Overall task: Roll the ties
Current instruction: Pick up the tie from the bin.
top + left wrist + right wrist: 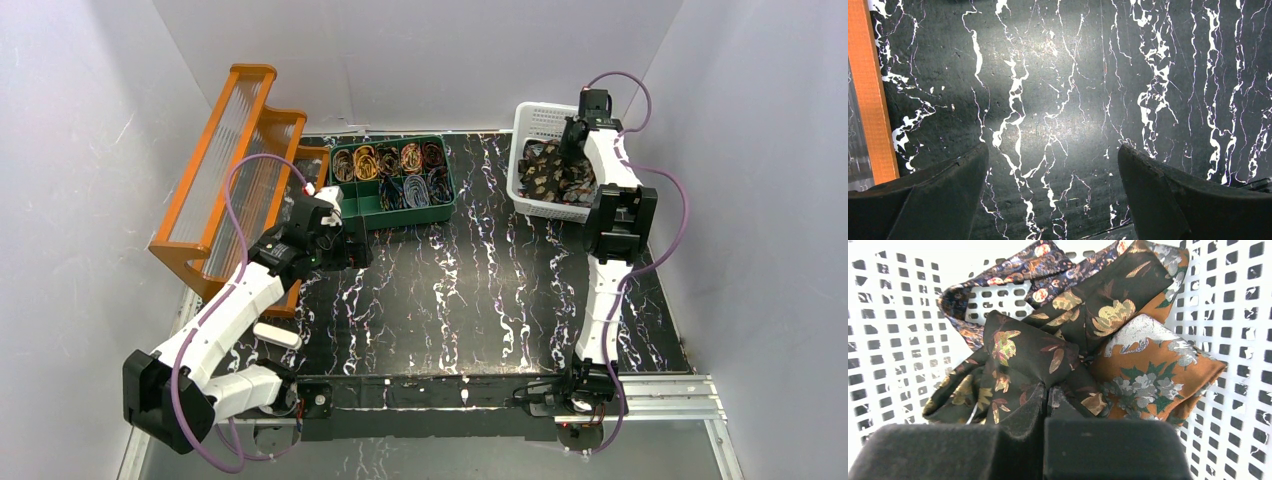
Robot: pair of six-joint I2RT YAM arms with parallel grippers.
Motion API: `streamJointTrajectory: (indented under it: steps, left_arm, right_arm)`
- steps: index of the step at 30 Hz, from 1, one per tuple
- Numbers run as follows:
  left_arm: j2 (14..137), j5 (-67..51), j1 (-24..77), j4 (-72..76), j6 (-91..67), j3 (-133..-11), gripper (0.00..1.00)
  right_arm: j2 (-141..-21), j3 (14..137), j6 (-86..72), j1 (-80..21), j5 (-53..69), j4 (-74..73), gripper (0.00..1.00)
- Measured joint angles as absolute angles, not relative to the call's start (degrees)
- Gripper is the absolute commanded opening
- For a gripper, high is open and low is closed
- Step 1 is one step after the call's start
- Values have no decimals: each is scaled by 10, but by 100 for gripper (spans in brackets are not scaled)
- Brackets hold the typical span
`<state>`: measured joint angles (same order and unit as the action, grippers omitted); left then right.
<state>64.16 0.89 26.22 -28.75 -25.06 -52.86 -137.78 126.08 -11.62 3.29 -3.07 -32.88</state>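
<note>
Several loose ties (550,175) lie heaped in a white mesh basket (520,150) at the back right. My right gripper (572,150) reaches down into it. In the right wrist view its jaws (1048,392) are shut on a puckered fold of a black tie with gold and red leaves (1023,350). An orange tie with grey flowers (1153,365) lies to its right, and a navy patterned tie (1013,270) behind. Rolled ties (385,160) fill most of a green tray (400,215). My left gripper (350,240) hovers over the table in front of that tray, open (1053,165) with nothing between its fingers (948,190).
An orange slatted rack (230,160) stands along the left side, its edge (870,90) close beside my left gripper. The table (470,300) is black marble with white veins. White walls enclose the table. The basket wall (898,340) surrounds my right gripper.
</note>
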Motion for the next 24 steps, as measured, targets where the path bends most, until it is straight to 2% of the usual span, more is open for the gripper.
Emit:
streamJointTrajectory:
  steps: [7, 17, 24]
  left_arm:
    - [642, 9, 262, -288, -248, -529, 98]
    - [639, 9, 262, -288, -249, -529, 98]
    - [639, 9, 262, -287, -250, -529, 98]
  right_arm:
    - [-1343, 1291, -120, 32, -23, -350, 1]
    - [-1098, 1220, -160, 32, 54, -323, 1]
    - [-1028, 1210, -200, 32, 138, -300, 1]
